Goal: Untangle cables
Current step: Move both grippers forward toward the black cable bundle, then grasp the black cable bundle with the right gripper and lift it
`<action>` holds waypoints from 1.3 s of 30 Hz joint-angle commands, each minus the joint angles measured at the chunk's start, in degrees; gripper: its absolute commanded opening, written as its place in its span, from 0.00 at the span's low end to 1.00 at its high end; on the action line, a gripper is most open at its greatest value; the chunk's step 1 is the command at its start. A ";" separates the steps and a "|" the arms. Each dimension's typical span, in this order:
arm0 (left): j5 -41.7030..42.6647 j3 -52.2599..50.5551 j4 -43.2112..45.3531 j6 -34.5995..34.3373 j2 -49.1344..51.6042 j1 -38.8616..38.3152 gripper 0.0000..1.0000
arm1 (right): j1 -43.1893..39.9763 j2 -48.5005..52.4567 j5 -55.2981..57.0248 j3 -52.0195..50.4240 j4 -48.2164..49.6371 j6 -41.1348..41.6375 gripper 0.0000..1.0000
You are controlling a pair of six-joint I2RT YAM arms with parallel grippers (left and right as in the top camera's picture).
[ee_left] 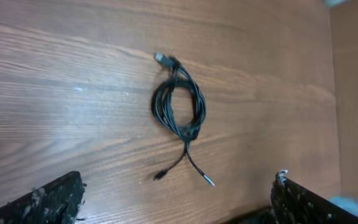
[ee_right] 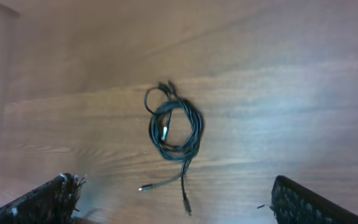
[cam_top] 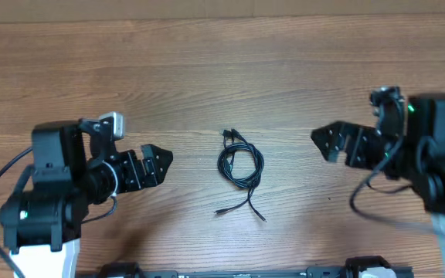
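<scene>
Overhead: cables (cam_top: 240,166) lie coiled mid-desk (cam_top: 207,69). Left claw (cam_top: 159,164) and right claw (cam_top: 323,147) are both spread wide, empty, flanking the coil, well apart from it.

Overhead looks straight down; both wrist cameras (nearer, angled forward) share the cables (ee_left: 179,106) ahead of their fingers (ee_left: 48,199).

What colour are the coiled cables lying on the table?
Black. The left wrist view shows the cables best.
</scene>
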 commanded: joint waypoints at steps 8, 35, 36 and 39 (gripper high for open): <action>2.67 -0.46 1.42 -0.48 3.10 -7.87 0.97 | 7.56 20.44 -1.84 -0.20 1.55 -12.35 0.94; 2.71 -0.39 7.43 -0.48 3.06 -9.27 1.00 | 20.83 40.89 12.20 -1.51 18.73 -12.37 0.96; 2.71 -0.39 7.48 -0.48 3.06 -9.27 1.00 | 20.83 40.92 12.20 -2.05 19.56 -11.56 0.96; 2.71 -0.39 7.41 -0.48 3.06 -9.27 1.00 | 20.83 40.92 12.17 -3.87 21.33 -9.40 0.95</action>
